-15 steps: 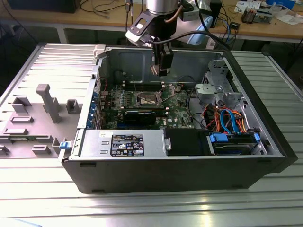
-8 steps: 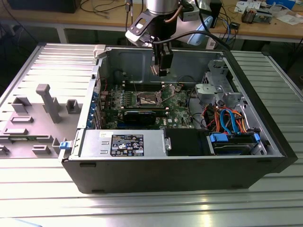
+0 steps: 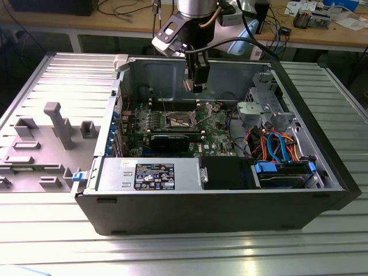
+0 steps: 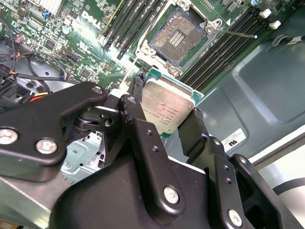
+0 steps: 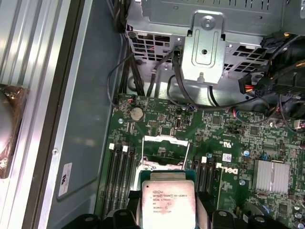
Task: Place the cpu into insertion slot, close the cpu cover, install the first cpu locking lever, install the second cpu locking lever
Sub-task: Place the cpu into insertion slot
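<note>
The tool [image 3: 197, 86] hangs inside the open computer case [image 3: 230, 213], which lies on its side on the ribbed metal table [image 3: 172, 253]. In both wrist views its two black fingers [image 4: 195, 125] are clamped on opposite edges of the cpu [image 4: 167, 107], whose silvery-grey top faces the cameras with a green rim showing round it. The cpu is held in the air, clear of the motherboard [image 5: 228, 138] and not yet seated. In the exterior view the insertion slot [image 3: 179, 121] sits on the board at about 7 o'clock from the tool, near but below it. In the second wrist view the insertion slot [image 4: 175, 38] is bare, its field of contacts exposed, and a thin locking lever [image 4: 236, 33] sticks out from one corner, unlatched. In the first wrist view the cpu [image 5: 167, 205] hangs just over the slot [image 5: 163, 152], where the cpu cover [image 5: 164, 138] shows as a thin silvery frame; whether it stands upright or lies flat I cannot tell. Dark memory slots [image 5: 119, 176] flank the socket. In the exterior view a long black card [image 3: 172, 140] lies at 6 o'clock of the slot, the power supply [image 3: 149, 175] beyond it, the drive cage [image 3: 261, 109] at 3 o'clock, and a grey moulded tray [image 3: 57, 123] at 9 o'clock of the case.
</note>
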{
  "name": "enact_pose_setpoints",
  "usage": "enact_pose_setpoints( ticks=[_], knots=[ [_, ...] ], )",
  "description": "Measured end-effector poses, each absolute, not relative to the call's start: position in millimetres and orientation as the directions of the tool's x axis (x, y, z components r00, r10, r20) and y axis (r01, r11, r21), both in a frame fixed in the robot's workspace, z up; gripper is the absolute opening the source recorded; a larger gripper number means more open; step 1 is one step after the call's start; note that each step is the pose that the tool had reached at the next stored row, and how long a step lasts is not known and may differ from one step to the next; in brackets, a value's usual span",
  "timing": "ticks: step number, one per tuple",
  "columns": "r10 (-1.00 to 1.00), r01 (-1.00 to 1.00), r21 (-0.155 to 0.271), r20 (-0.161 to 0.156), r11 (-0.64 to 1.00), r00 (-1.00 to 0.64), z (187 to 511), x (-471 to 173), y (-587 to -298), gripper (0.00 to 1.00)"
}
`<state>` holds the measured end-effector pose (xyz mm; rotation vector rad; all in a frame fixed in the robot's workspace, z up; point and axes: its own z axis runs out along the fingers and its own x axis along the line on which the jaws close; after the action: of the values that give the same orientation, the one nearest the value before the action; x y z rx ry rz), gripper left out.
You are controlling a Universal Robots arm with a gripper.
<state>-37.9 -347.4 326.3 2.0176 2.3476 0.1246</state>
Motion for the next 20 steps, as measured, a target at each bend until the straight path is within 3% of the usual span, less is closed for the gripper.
enact_pose_setpoints(
  ticks=[20],
  knots=[
    [0.993,0.989,0.089,0.019,0.115,-0.117,325.8,-37.9,-347.4,0.55]
  ],
)
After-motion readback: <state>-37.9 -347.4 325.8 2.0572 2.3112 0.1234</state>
